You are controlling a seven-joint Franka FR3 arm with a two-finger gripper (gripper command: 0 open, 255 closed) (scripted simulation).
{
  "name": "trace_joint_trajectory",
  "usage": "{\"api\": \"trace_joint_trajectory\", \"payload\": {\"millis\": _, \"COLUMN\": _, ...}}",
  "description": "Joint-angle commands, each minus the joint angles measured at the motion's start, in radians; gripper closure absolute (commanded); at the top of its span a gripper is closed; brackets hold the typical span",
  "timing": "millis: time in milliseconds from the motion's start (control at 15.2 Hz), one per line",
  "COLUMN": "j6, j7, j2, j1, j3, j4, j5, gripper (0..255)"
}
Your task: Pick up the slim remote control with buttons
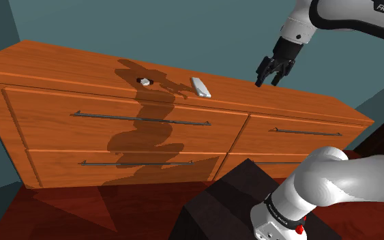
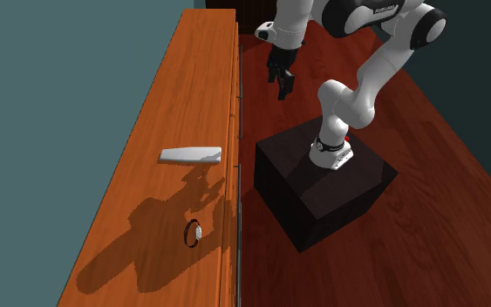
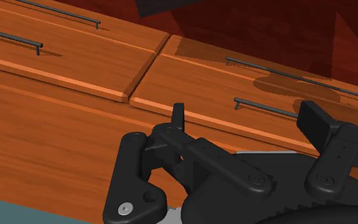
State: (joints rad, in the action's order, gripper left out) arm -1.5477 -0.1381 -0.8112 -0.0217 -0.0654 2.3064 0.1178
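Note:
The slim remote [image 1: 200, 86] is a light grey bar lying flat on the orange wooden dresser top [image 1: 61, 61]. In the second exterior view the remote [image 2: 190, 155] lies across the middle of the dresser top [image 2: 182, 78]. My black gripper [image 1: 268, 82] hangs open in the air, off to the shoulder view's right of the remote and well apart from it. Seen in the second exterior view, the gripper [image 2: 283, 87] hovers just off the dresser's front edge. Through the wrist view, the gripper [image 3: 246, 118] has its fingers spread with nothing between them, over the drawer fronts [image 3: 75, 57].
A small dark ring-shaped object [image 1: 144, 81] with a white part sits on the dresser, to the shoulder view's left of the remote; the ring [image 2: 193, 234] lies near the front edge. Long bar handles [image 1: 142, 118] cross the drawers. The black stand [image 2: 322, 187] rests on the red-brown wooden floor.

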Motion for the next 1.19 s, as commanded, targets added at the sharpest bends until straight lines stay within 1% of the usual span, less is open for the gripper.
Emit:
{"api": "trace_joint_trajectory", "payload": {"millis": 0, "j6": 0.000, "j7": 0.000, "j2": 0.000, "j1": 0.000, "j3": 0.000, "j4": 0.000, "j5": 0.000, "gripper": 0}}
{"api": "trace_joint_trajectory", "payload": {"millis": 264, "j6": -0.094, "j7": -0.046, "j2": 0.146, "j1": -0.003, "j3": 0.002, "j4": -0.041, "j5": -0.017, "gripper": 0}}
{"api": "trace_joint_trajectory", "payload": {"millis": 528, "j6": -0.173, "j7": -0.087, "j2": 0.299, "j1": -0.005, "j3": 0.002, "j4": -0.105, "j5": -0.034, "gripper": 0}}
{"api": "trace_joint_trajectory", "payload": {"millis": 858, "j6": -0.247, "j7": -0.131, "j2": 0.494, "j1": -0.009, "j3": -0.002, "j4": -0.214, "j5": -0.055, "gripper": 0}}
{"api": "trace_joint_trajectory", "payload": {"millis": 1122, "j6": -0.285, "j7": -0.160, "j2": 0.652, "j1": -0.012, "j3": -0.008, "j4": -0.326, "j5": -0.075, "gripper": 0}}
